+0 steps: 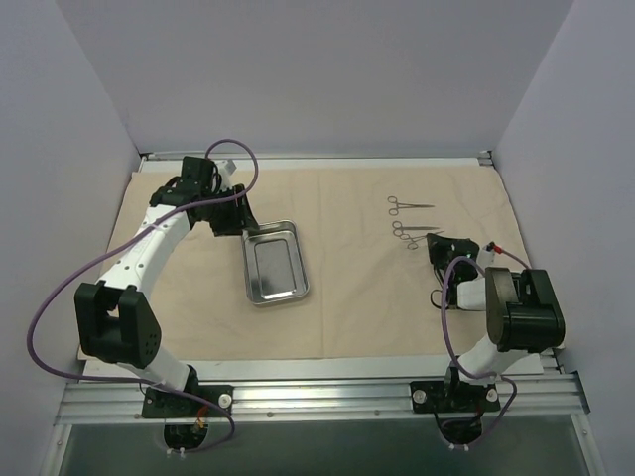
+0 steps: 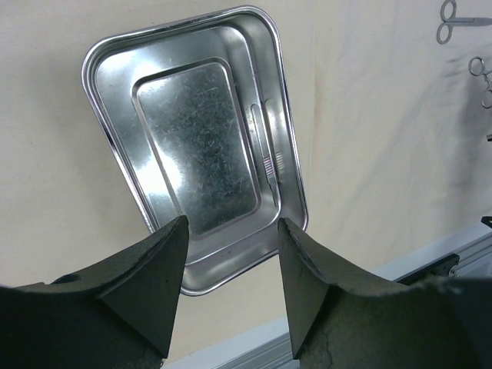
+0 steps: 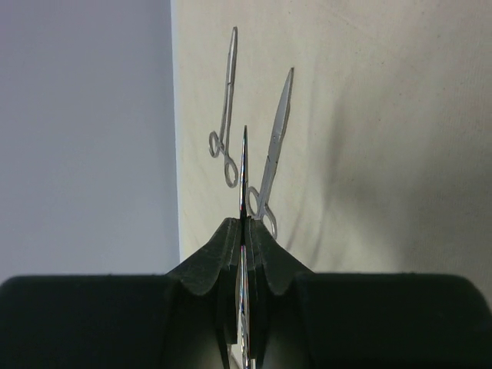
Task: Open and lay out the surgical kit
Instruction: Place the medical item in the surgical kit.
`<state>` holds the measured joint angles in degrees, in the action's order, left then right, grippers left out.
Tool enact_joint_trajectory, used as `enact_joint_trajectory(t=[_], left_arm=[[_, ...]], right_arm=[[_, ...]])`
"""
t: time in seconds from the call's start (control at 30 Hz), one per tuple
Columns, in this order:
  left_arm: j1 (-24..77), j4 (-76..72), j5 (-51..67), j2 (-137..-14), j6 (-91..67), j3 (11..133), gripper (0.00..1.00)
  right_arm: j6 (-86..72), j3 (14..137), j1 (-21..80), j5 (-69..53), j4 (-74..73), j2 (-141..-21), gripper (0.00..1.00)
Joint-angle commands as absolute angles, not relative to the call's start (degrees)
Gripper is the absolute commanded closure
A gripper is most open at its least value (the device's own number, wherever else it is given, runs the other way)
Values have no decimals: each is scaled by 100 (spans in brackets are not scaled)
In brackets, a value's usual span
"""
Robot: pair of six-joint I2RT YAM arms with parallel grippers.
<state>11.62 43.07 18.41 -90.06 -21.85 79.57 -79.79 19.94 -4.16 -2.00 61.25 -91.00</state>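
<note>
Beige cloth [image 1: 347, 297] lies spread flat over most of the worktop [image 1: 327, 368], reaching almost to the side walls. A shiny steel tray [image 1: 275, 263] sits on it left of centre, right way up, with a slim scalpel lying along one long inner wall. The left end effector [image 1: 236, 220] hangs at the tray's far left corner; from its own camera the left end effector [image 2: 231, 223] stands fairly wide, the tray rim showing between its dark fingers [image 2: 157, 269], with nothing pinched that I can see. Over on the right part of the cloth, forceps [image 1: 409, 205] lie flat, with scissors [image 1: 417, 233] just nearer, the two close together but apart. The right end effector [image 1: 446, 250] is low, right beside the scissors. Its wrist view shows the right end effector [image 3: 244, 231] squeezed tight on a thin steel tool [image 3: 244, 173], seen edge-on with the tip poking forward between the forceps [image 3: 225, 115] and scissors [image 3: 274, 146]; what kind of tool I cannot tell.
</note>
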Motion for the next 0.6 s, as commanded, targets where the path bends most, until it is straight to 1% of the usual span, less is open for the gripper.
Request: enact_joint_trajectory(t=[0.0,0.33,0.5,0.57], left_arm=[[1134,4175,2004,-9061,-2118,8147,42],[1134,4192,2021,-9141,-2092,8156,42],[1134,4210,2021,-9158,-2083,8183,41],[1134,4219,2004,-9141,-2074,8165,42]], right_arm=[[-7954,2127,-404,-36,6442,-9263,100],[-8182,2013,-150,316,6539,-9606,100],[-8472,1917,193,632,6582,-9747,100],[-8490,1890,185,537,6601,-9826,100]])
